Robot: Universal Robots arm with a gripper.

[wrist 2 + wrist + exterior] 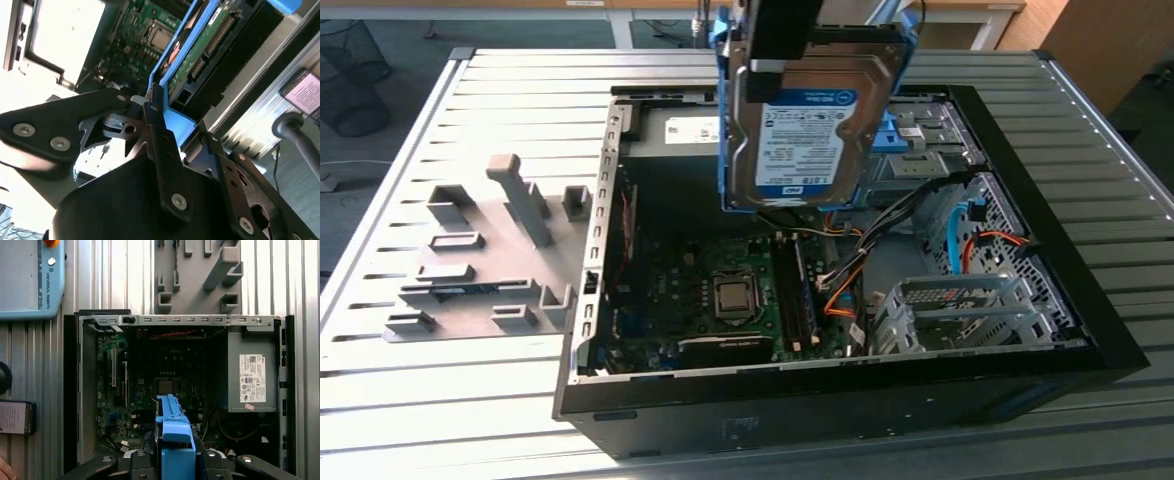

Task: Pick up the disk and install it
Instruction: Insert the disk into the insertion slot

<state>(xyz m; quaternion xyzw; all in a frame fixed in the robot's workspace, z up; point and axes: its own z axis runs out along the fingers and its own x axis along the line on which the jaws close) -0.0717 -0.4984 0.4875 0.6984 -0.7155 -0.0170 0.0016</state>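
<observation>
Above open PC case (854,415), disk (807,130) upright, clamped in gripper (175,462)

We are looking at a slatted grey metal table (414,420) that is carrying an open black computer case (854,420). A grey fixture plate (500,262) with raised blocks is lying just beside the case, on the exterior view's left. In the first wrist view, a light blue pendant (25,285) is resting near one corner of the case, and a dark flat device (15,417) is lying beside the case's side wall.

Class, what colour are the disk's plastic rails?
Blue; the disk's rails show best in the first wrist view.
</observation>
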